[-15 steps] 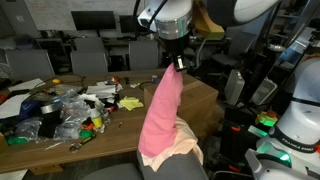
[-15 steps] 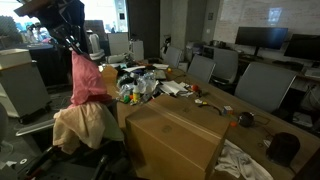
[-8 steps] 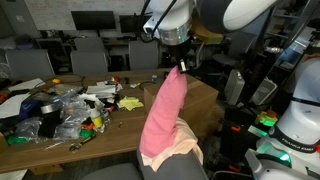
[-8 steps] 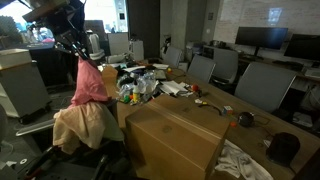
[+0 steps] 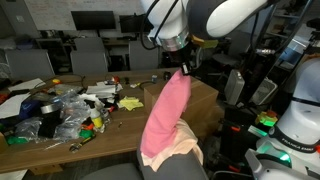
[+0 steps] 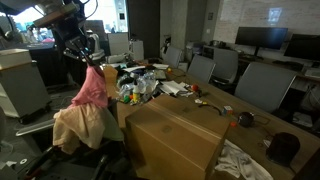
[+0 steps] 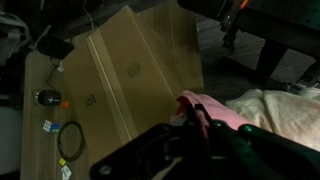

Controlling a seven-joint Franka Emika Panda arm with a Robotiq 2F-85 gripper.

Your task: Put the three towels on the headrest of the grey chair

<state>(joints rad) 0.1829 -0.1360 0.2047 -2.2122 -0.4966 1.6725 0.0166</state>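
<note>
Pink soft towel [image 5: 165, 115] hangs from the clenched gripper [image 5: 180, 70], pinched at its top. Its lower end lies on a peach cloth [image 5: 186, 148] apparently draped over the grey fabric chair headrest [image 5: 120, 173], near right. Releasing off-centre risks it sliding floorward.

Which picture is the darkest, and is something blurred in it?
The wrist view is darkest: the gripper is a dim, soft shape, but the pink towel and cardboard box show clearly. In an exterior view the light is even and the pink towel sharp.
</note>
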